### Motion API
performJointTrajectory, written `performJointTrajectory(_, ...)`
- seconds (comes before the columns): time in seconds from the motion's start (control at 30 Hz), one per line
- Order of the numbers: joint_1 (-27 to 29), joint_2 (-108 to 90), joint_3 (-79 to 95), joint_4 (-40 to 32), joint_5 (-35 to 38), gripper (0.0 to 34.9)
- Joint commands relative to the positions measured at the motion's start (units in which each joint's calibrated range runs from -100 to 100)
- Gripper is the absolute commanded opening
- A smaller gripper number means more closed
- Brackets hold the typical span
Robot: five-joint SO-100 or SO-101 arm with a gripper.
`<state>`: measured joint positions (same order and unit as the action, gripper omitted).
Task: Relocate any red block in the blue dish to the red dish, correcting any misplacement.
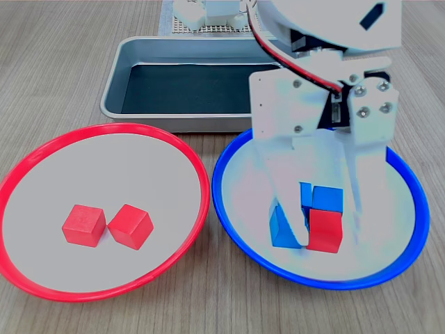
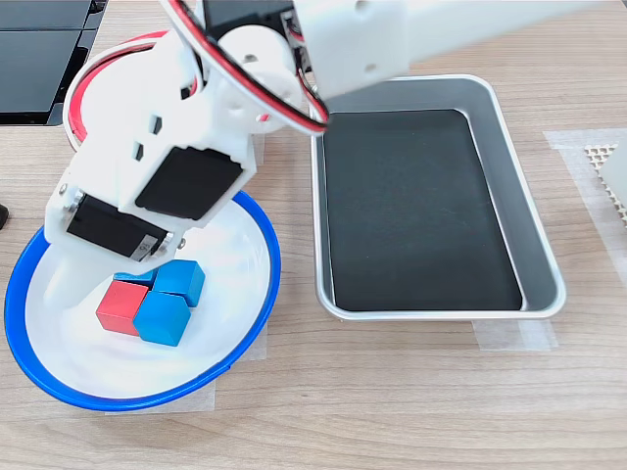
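Gripper was spread around the red block in the blue dish, not clamped; touching blue cubes could've snagged a finger.

In the second exterior view the arm covers most of the red dish; only an arc of its rim shows, and its inside is hidden. The same arm hides the far part of the blue dish and the tool's tips, so the jaws' stance cannot be told there. A third blue cube shows only as a sliver. In the first exterior view the tool fingers screen part of the blue cubes, and whether they touch the red block is unclear. The picture's top edge cuts off the arm.
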<state>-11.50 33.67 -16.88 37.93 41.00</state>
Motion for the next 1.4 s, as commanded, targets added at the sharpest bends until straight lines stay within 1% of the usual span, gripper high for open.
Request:
performJointTrajectory(0.0, -0.4, -0.28, -2.28, -0.58, -0.34, 12.1)
performJointTrajectory(0.17, -0.5, 0.48, -2.28, -0.74, -0.54, 12.3)
performJointTrajectory(0.3, -0.31, 1.25, -2.56, -0.74, -0.44, 13.5)
performJointTrajectory(0.7, 0.35, 3.21, -4.01, -0.66, -0.29, 13.1)
performJointTrajectory(1.0, 0.54, 2.53, -2.56, 0.74, -0.29, 12.8)
performJointTrajectory(1.37, -0.68, 0.4, 0.54, 2.39, -0.63, 12.2)
